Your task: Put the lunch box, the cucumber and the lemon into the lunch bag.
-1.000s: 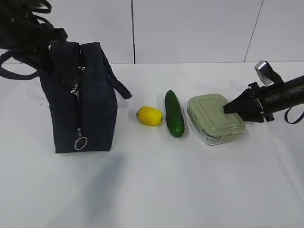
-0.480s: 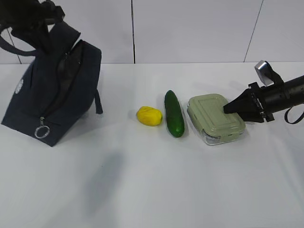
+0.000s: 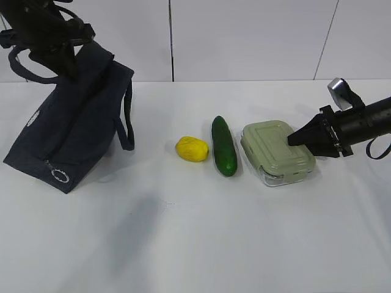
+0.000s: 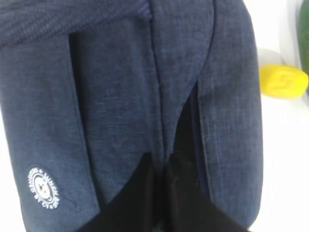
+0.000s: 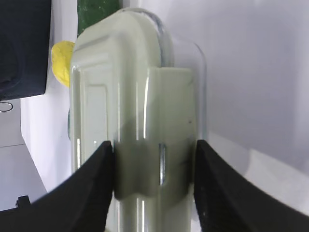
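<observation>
1. Looking along the white table (image 3: 201,244), I see the lunch bag (image 3: 70,137) at the far left, tipped over at a slant with its bottom corner on the surface and its top raised toward the left arm.
2. My left gripper (image 4: 161,193) has its two dark fingers pressed together on a fold of the navy fabric beside the bag's opening; the round white logo (image 4: 44,187) shows on the side panel in the left wrist view.
3. On the bag's low end the metal ring pull (image 3: 60,176) hangs close to the table, and one loop handle (image 3: 126,125) droops down the right side.
4. I find the lemon (image 3: 192,149) just right of the bag, apart from it, lying on the table.
5. Next comes the cucumber (image 3: 224,146), lengthwise away from the camera, between the lemon and the lunch box (image 3: 277,152), near both; whether it touches either, I cannot tell.
6. My right gripper (image 5: 153,166) comes in low from the right, its fingers (image 5: 94,188) spread to either side of the box's end at the lid clasp, against the sage-green lid; the box sits flat on the table.
</observation>
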Available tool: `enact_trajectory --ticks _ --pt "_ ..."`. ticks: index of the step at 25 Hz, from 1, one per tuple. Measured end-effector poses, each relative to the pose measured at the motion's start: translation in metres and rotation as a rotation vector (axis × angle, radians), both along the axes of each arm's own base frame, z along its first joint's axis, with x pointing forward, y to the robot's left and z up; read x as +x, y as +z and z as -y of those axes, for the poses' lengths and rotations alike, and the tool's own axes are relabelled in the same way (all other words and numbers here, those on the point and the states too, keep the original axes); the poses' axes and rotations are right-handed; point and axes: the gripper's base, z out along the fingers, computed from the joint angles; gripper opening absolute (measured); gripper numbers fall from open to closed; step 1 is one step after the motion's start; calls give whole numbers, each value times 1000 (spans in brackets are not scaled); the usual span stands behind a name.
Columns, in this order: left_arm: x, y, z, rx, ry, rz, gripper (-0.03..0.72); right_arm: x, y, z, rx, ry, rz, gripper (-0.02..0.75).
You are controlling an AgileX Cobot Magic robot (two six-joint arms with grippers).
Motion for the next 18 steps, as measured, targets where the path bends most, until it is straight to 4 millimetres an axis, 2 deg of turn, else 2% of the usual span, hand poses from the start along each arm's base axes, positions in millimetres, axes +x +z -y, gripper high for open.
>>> enact_trajectory --ticks 10,18 --pt "-2 0 7 1 -26 2 -6 3 4 0 19 -51 -19 370" --pt "-2 0 8 1 -29 2 -6 8 24 1 28 -132 28 369"
